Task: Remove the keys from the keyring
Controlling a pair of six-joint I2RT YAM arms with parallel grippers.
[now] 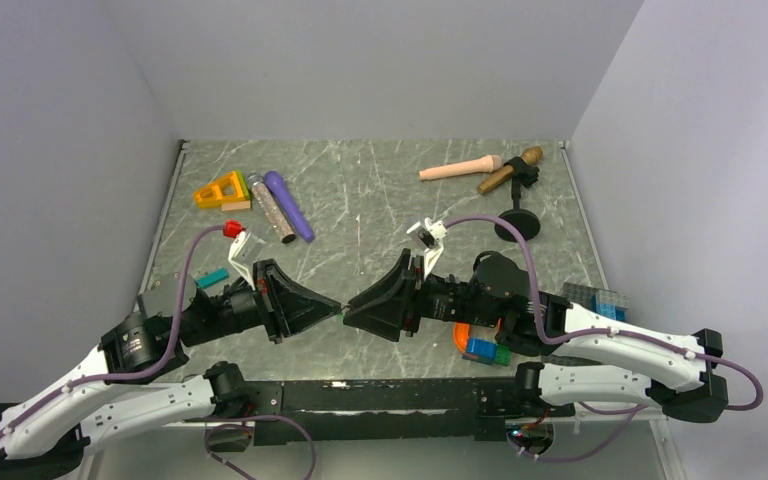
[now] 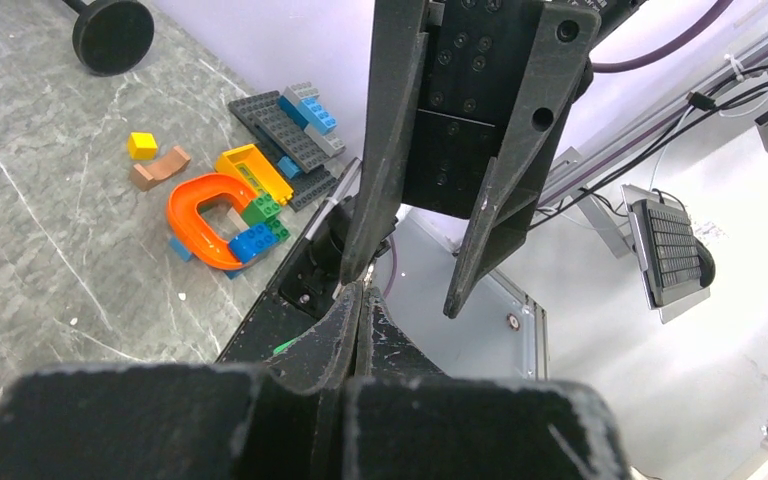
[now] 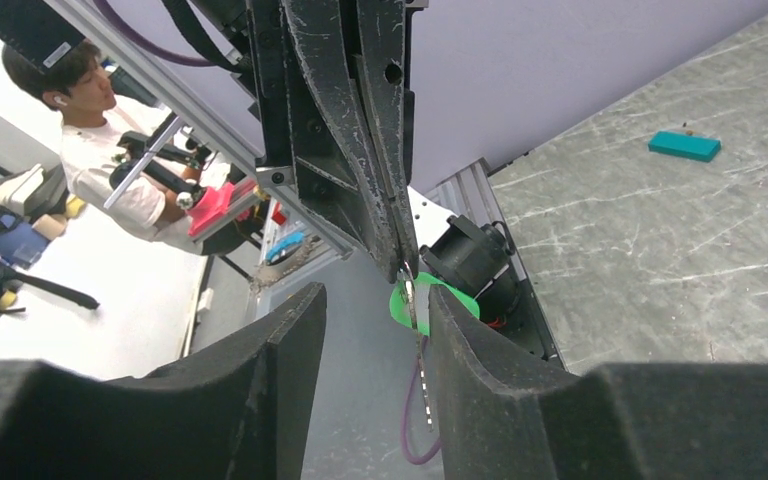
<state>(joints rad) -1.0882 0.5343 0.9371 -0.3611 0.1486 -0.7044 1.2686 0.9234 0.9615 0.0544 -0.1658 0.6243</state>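
One flat teal oblong block (image 3: 684, 146) lies at upper right. Left gripper (image 3: 403, 262) clenches the thin metal keyring (image 3: 416, 330), the bright green flat key (image 3: 397, 308) dangling mid-frame. The right gripper (image 3: 378, 295) gapes around it and should pinch the green squarely, then pull along the wire.

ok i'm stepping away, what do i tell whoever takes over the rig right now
Left pincer: shut, apparently pinching the keyring at its tips, raised off the table.
Right pincer: open, tip to tip with the left one, holding nothing.
Green key: hangs at the left pincer's tips, seemingly on the ring, in the gap of the open right pincer.
Teal block: lies loose on the table, away from both pincers.
Done: no key seen off yet.
Left: get the green key off, probably by closing the right pincer on it and pulling.
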